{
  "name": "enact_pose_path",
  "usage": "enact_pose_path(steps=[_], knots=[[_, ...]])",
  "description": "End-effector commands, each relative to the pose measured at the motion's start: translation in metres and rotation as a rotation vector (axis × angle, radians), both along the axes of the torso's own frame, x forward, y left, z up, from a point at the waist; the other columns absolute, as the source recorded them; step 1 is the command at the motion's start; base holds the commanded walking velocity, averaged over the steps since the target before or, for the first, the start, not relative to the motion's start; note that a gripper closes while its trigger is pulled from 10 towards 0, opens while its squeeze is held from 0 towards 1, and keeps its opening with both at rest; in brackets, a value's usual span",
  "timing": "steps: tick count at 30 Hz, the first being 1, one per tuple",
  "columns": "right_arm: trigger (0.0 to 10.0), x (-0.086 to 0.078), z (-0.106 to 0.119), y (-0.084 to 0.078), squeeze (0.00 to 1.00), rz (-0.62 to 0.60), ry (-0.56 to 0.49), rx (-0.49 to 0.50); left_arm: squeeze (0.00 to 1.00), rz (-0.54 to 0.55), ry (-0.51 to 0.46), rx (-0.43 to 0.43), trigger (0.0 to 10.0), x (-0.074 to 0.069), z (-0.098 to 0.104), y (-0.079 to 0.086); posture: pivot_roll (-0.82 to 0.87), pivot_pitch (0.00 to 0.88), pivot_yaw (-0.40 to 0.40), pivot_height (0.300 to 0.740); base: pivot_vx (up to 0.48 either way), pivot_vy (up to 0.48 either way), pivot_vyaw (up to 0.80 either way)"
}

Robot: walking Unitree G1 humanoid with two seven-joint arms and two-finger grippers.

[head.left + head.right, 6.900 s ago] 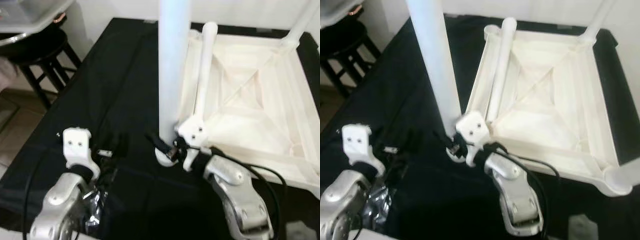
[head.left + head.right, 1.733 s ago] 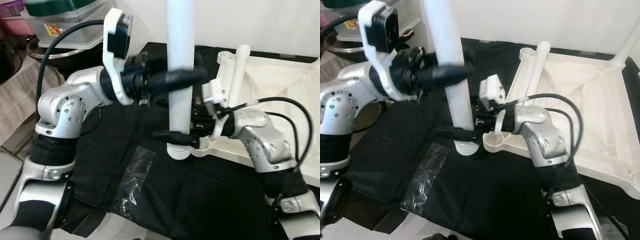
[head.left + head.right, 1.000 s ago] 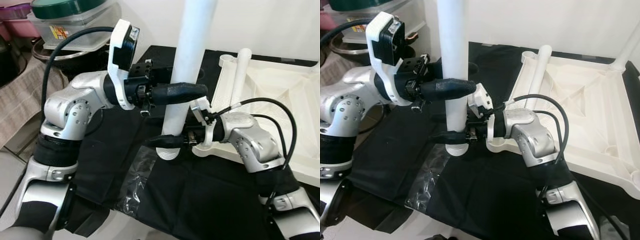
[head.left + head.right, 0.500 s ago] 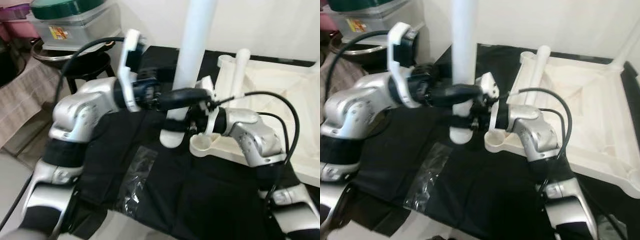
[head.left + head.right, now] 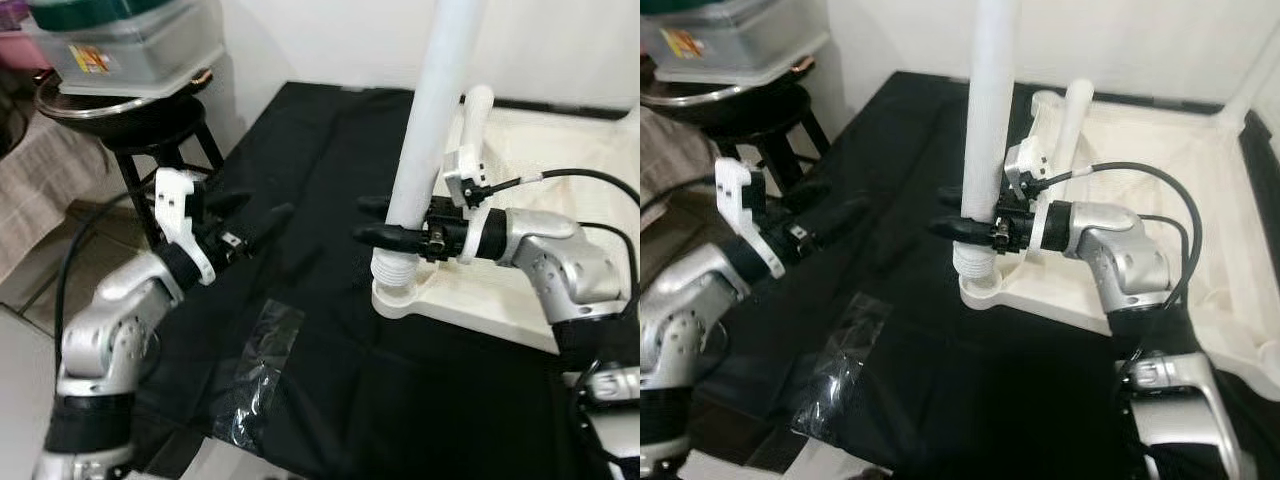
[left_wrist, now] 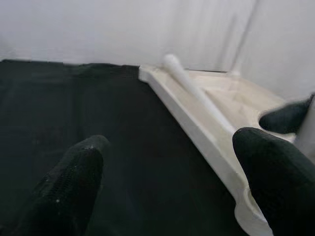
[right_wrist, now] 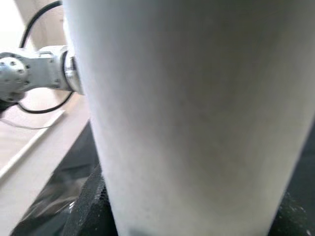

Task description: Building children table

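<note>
Our right gripper (image 5: 372, 219) grasps the leg (image 5: 425, 140) above the tabletop's (image 5: 1160, 240) corner socket (image 5: 398, 296); our left gripper (image 5: 262, 215) hangs released.

Home; black stool (image 5: 150, 125) stacked with food containers (image 5: 125, 45); tiled floor (image 5: 20, 350)

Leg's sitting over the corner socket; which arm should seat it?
Right, probably. The right gripper is clamped on the white leg just above its ribbed end at the corner socket. The left gripper is open, off to the side over the black cloth.
</note>
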State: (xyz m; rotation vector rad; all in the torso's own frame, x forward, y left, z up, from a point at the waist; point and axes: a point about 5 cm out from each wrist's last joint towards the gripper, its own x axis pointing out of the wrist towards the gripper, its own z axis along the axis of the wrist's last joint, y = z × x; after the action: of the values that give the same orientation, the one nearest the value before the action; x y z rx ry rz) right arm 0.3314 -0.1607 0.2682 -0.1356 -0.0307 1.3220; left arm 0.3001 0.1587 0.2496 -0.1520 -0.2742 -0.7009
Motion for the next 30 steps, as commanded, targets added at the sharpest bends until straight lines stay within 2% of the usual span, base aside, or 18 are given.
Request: enact_pose_path(steps=[1,6,9,15,18,26,30], knots=[[10.0,-0.006,0.002,0.009,0.0,0.095,0.002,-0.001,0.0,0.059,-0.005,-0.017,10.0,-0.005,0.002,0.005,0.03,0.347,0.081,0.74,0.0,-0.465,0.0],[10.0,-0.011,0.003,0.018,0.0,0.185,0.004,-0.005,0.0,0.151,-0.019,-0.071,10.0,-0.008,0.008,0.008,0.04,0.361,0.079,0.74,0.0,-0.455,0.0],[10.0,-0.011,0.001,0.022,0.0,0.21,0.001,-0.025,0.0,0.2,-0.012,-0.074,10.0,-0.007,0.008,0.009,0.04,0.365,0.079,0.74,0.0,0.0,0.0],[10.0,-0.01,0.003,0.031,0.0,0.25,-0.032,-0.072,0.0,0.197,0.003,-0.092,10.0,-0.011,0.006,0.004,0.03,0.367,0.072,0.74,0.0,0.0,0.0],[10.0,-0.007,0.003,0.036,0.0,0.233,-0.059,-0.084,0.0,0.199,-0.008,-0.091,10.0,-0.012,0.008,0.003,0.03,0.366,0.065,0.74,0.0,0.0,0.0],[10.0,-0.002,0.004,0.046,0.0,0.215,-0.076,-0.068,0.0,0.217,-0.016,-0.092,10.0,-0.013,0.01,0.003,0.03,0.366,0.053,0.74,0.0,0.0,0.0],[10.0,0.001,0.012,0.061,0.0,0.244,-0.084,-0.023,0.0,0.239,-0.034,-0.082,10.0,-0.014,0.014,0.005,0.04,0.368,0.043,0.74,0.0,0.0,0.0]])
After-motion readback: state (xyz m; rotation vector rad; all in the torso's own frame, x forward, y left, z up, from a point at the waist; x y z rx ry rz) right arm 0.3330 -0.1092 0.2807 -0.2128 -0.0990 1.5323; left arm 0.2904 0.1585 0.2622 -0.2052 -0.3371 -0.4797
